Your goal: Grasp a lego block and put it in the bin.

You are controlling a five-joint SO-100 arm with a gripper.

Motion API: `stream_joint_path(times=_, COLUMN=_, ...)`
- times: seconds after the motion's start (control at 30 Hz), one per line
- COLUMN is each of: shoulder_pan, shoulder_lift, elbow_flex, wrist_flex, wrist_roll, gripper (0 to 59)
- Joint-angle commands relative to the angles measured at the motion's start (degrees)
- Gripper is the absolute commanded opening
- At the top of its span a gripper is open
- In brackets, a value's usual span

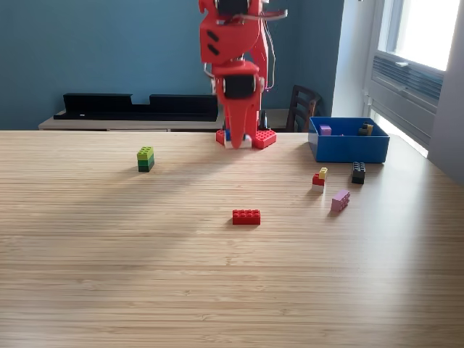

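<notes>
My red arm hangs down at the far middle of the table, and its gripper [239, 139] points at the tabletop in front of the arm's red base [262, 138]. The fingers taper close together; a blurred bit of white and blue shows at the tip, and I cannot tell whether anything is held. Loose lego blocks lie on the table: a red one [246, 216] in the middle, a green stack [145, 158] on the left, and a red-and-yellow piece [320, 177], a black one [358, 172] and a pink one [340, 200] on the right. The blue bin [348, 148] at far right holds a purple block [325, 130] and a dark one [365, 130].
A long black tray [138, 106] rests on a ledge behind the table. A dark chair [302, 107] stands behind the table beside the bin. A window with a radiator sits at the far right. The wooden table [217, 290] fills the foreground.
</notes>
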Motion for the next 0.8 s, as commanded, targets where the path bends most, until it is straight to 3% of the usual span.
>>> stream_joint_path(times=0.03, shoulder_pan=-8.96, shoulder_lift=2.99, elbow_flex=-12.13, wrist_flex=7.29, wrist_roll=3.43, gripper=0.0)
stream_joint_path(times=0.33, shoulder_pan=-37.18, shoulder_lift=2.99, elbow_flex=-2.37, wrist_flex=7.21, wrist_roll=5.01, gripper=0.0)
stream_joint_path(times=0.8, shoulder_pan=-72.77, shoulder_lift=2.99, elbow_flex=4.75, wrist_flex=7.12, wrist_roll=-0.35, gripper=0.0)
